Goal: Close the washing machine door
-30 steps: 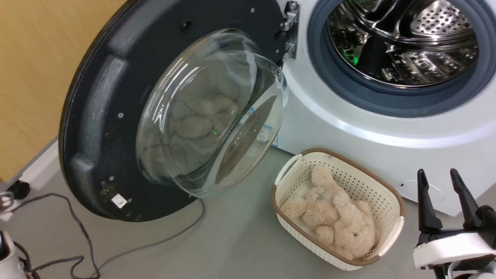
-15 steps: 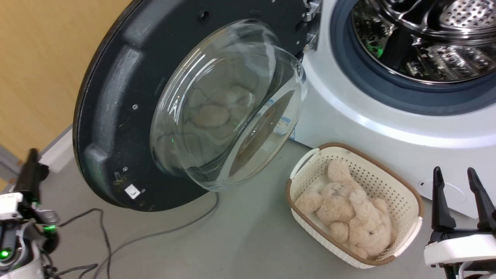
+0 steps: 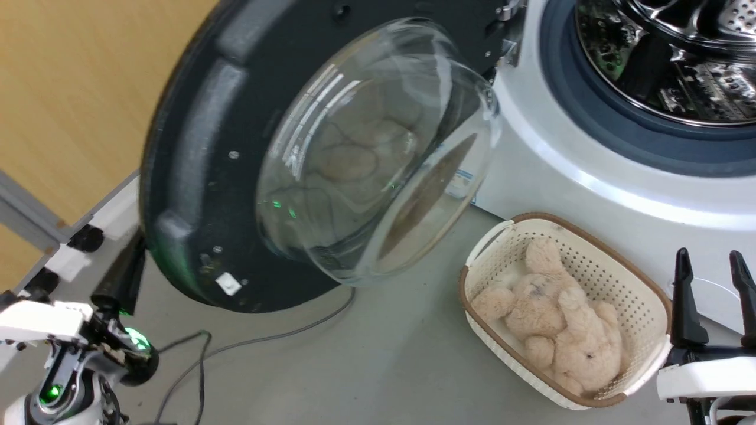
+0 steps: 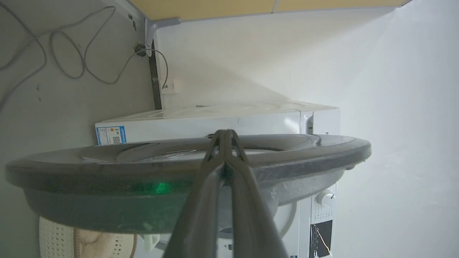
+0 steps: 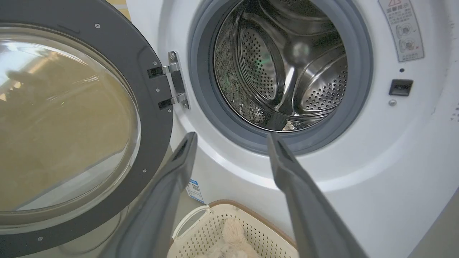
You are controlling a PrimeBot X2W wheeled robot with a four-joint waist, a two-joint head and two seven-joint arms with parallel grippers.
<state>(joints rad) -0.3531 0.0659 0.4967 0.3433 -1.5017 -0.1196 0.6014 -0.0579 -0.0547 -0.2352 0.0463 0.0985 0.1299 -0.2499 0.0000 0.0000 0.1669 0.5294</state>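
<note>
1. The large round glossy black washing machine door (image 3: 195, 147), with a bulging clear glass bowl at its centre, stands swung wide open left of the drum opening, hung on a metal hinge (image 5: 175, 84).
2. The left gripper (image 4: 225, 135) has its 2 dark fingers pressed together, tips at the door's outer rim; whether they touch it cannot be told.
3. The right gripper (image 5: 231, 138) is spread wide and empty, facing the perforated steel drum (image 5: 283, 71) and grey rubber ring (image 5: 358, 71).
4. A blue sticker (image 5: 194, 190) sits low on the white front and a red-headed warning label (image 5: 401, 30) top right; both are too small to read.
5. The left wrist view adds a white control knob (image 4: 324, 197).
6. The head view adds a cream perforated basket (image 3: 614, 277) holding a beige plush toy (image 3: 555, 319), and a grey floor cable (image 3: 266, 339).
</note>
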